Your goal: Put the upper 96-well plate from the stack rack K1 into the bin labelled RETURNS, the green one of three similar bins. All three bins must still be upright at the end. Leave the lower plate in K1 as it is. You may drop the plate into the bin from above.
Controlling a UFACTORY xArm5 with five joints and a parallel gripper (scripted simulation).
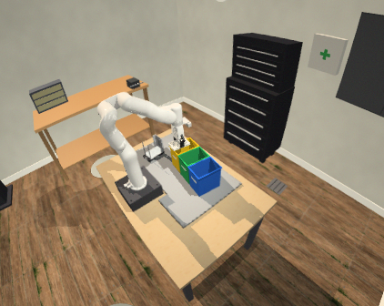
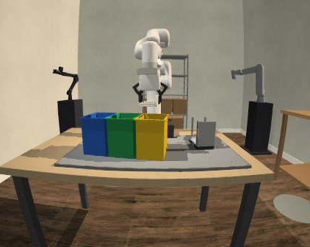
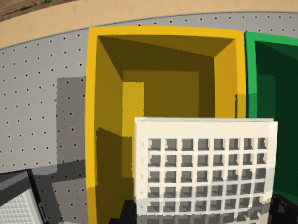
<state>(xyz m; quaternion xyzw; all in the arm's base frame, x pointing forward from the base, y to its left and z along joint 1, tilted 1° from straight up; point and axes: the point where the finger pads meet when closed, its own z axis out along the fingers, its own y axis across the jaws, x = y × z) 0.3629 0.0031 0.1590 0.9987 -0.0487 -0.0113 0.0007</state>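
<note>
My gripper (image 1: 180,142) (image 2: 149,99) is shut on the white 96-well plate (image 2: 149,104) (image 3: 202,169) and holds it flat in the air above the yellow bin (image 1: 176,158) (image 2: 150,137) (image 3: 93,129). The green RETURNS bin (image 1: 184,167) (image 2: 121,137) (image 3: 273,76) stands next to the yellow one, in the middle of the row. The blue bin (image 1: 206,179) (image 2: 94,134) is at the other end. All three stand upright. The stack rack K1 (image 1: 154,150) (image 2: 205,134) stands beside the yellow bin, and the lower plate (image 3: 23,219) still lies in it.
The bins and rack stand on a grey dotted mat (image 1: 193,207) (image 2: 211,159) (image 3: 40,96) on the wooden table (image 1: 225,223) (image 2: 137,177). The arm's black base (image 1: 138,191) sits at the table's left side. A side table (image 1: 79,105) and a black drawer cabinet (image 1: 261,96) stand off the table.
</note>
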